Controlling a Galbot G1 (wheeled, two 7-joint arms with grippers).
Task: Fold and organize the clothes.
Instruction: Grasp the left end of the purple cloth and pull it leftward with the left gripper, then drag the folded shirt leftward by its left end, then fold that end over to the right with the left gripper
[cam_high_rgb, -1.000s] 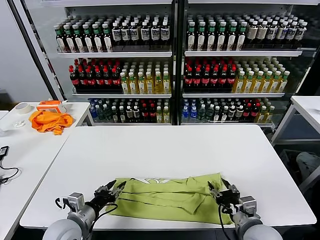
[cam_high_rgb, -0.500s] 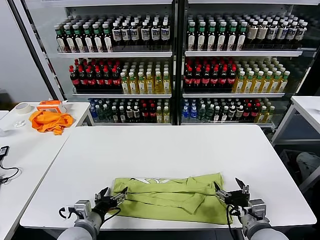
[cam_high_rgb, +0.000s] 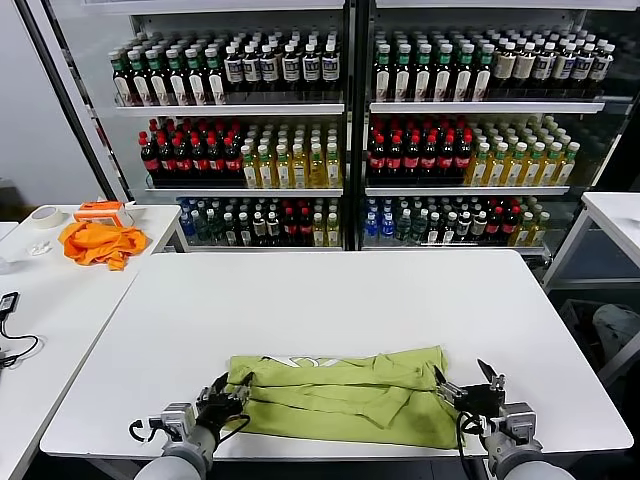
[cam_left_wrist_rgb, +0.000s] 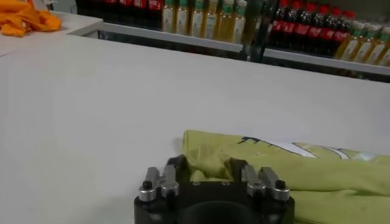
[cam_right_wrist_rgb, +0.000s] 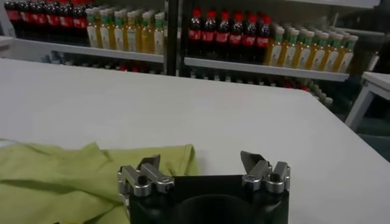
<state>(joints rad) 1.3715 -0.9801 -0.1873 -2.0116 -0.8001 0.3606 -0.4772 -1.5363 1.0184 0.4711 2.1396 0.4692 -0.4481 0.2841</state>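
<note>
The lime yellow-green T-shirt (cam_high_rgb: 340, 395) lies folded into a long band near the table's front edge, with a strip of white-and-dark print (cam_high_rgb: 305, 361) along its far side. My left gripper (cam_high_rgb: 229, 382) is at the band's left end. In the left wrist view its fingers stand apart astride the shirt's corner (cam_left_wrist_rgb: 210, 164), with cloth bunched between them (cam_left_wrist_rgb: 207, 167). My right gripper (cam_high_rgb: 463, 375) is open and empty just right of the band's right end. In the right wrist view (cam_right_wrist_rgb: 199, 159) one finger is beside the shirt's edge (cam_right_wrist_rgb: 177, 159).
The white table (cam_high_rgb: 330, 300) stretches away behind the shirt. An orange garment (cam_high_rgb: 98, 242) and a tape roll (cam_high_rgb: 45, 215) lie on a side table at the left. Glass-fronted bottle shelves (cam_high_rgb: 350, 150) stand behind. Another table (cam_high_rgb: 615, 215) is at the right.
The left gripper moved down toward the table. The right one let go of the shirt, opened and moved off its right end. The left one stayed at the left corner.
</note>
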